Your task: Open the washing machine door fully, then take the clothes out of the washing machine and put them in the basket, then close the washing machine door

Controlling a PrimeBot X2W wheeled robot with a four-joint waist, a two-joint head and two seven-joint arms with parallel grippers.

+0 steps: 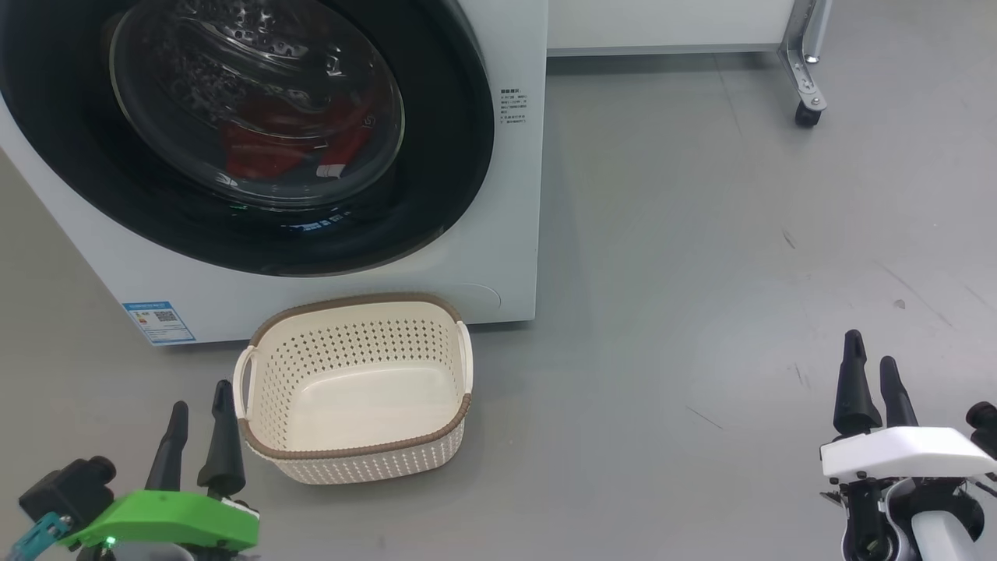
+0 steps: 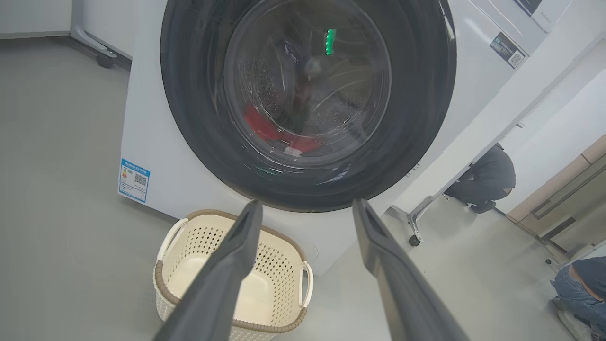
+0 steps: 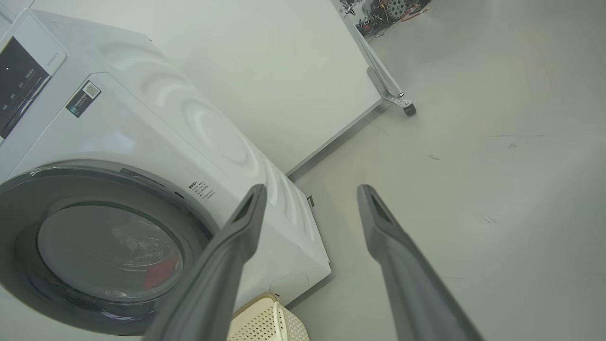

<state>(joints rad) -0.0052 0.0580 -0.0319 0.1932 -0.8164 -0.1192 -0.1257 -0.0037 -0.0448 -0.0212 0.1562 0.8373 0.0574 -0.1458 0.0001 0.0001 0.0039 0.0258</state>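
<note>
Two grippers hung low at the near edge of the scene, each with its long dark fingers spread apart and holding nothing. The left gripper (image 1: pixel 202 394), on a green mount, sat just left of the small cream-white perforated plastic basket (image 1: pixel 350 467) with the brown woven-look rim, not touching it. The right gripper (image 1: pixel 871 347), on a white mount, was well apart to the right, over the grey floor (image 1: pixel 701 257). The basket stood upright on the floor just in front of the big white front-loading washing machine (image 1: pixel 514 234), below its large round door (image 1: pixel 459 156) with the glossy black rim and bulging glass window. The door lay shut against the machine's front. Through the glass, the bright red clothes (image 1: pixel 265 152) with white patches lay low in the steel drum. A small blue label (image 1: pixel 158 322) sat at the lower left of the machine's front. Far to the right, a metal leg on a black caster (image 1: pixel 806 86) stood on the floor.
</note>
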